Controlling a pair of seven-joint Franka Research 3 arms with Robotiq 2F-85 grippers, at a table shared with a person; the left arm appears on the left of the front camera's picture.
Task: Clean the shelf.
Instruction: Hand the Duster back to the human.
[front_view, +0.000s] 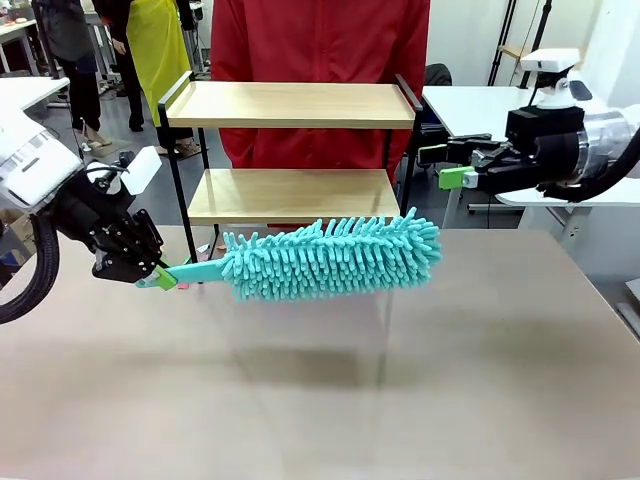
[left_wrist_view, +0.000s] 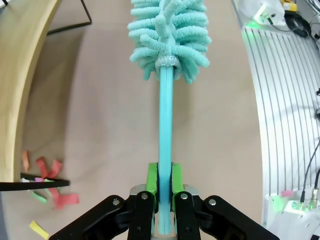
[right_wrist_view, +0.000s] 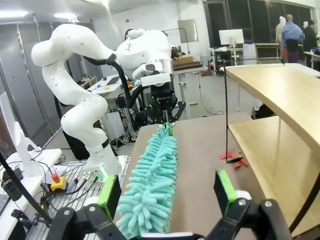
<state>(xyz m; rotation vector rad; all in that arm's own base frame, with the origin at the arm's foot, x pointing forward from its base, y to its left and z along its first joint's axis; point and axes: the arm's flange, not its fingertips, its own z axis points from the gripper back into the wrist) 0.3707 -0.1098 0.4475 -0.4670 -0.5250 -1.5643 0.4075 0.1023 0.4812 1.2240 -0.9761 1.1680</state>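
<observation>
Left pincer (left_wrist_view: 164, 200): clamped on the handle of a teal duster (front_view: 330, 258), head held over the counter (front_view: 320, 400). Shelf (front_view: 290, 105): just beyond the head, boards untouched; wiping not yet begun. Right pincer (right_wrist_view: 170, 192): wide apart, empty.

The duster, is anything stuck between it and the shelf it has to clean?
Nothing visible is. The left hand holds the duster in the air in front of the shelf, with only bare table near it. The right hand waits open off to the side.
</observation>
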